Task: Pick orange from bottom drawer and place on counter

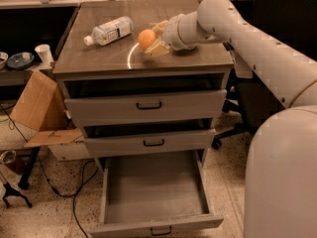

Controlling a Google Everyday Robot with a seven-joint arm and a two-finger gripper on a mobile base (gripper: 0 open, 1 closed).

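Observation:
The orange (147, 38) sits against my gripper's fingers on the middle of the counter (148, 14), touching its glossy top, next to the bright reflection arc. The gripper's pale fingers (158, 47) are opening at the orange from the right side. The bottom drawer (154, 188) is pulled wide open below, its flat grey floor bare. My white arm reaches in from the right.
A clear plastic bottle (109, 30) lies on its side at the counter's left. The two upper drawers (146, 105) are slightly open. A cardboard box (34, 103) and cables sit on the floor at left. A black chair (277, 14) stands at right.

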